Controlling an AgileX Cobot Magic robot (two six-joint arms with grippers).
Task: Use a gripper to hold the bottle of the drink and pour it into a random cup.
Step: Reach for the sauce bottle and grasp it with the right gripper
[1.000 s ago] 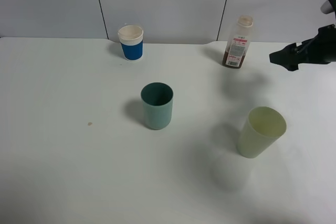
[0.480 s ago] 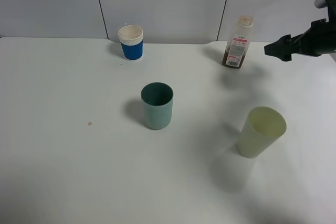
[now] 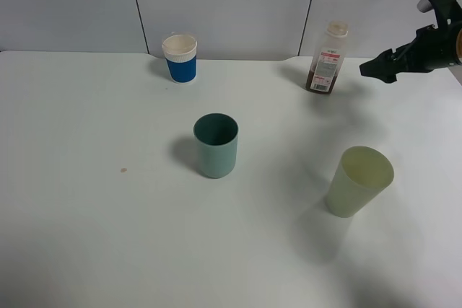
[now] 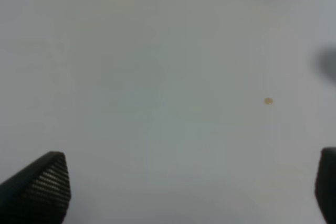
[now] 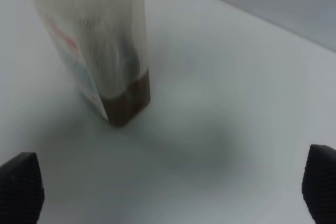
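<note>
Clear plastic, brown at the base: the bottle (image 3: 326, 59) stands upright at the far side of the bench (image 3: 86, 214), near my right fingers (image 3: 377, 70), untouched. I see those fingers spread wide, my left fingers (image 4: 42, 187) too. The teal cup (image 3: 216, 146) sits mid-bench.

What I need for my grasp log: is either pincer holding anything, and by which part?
Nothing is held. The right pincer is open, short of the bottle of the drink; the left pincer is open above the table.

Open tabletop (image 3: 86, 236) separates the right end effector (image 3: 372, 71) from the bottle (image 3: 326, 59).
</note>
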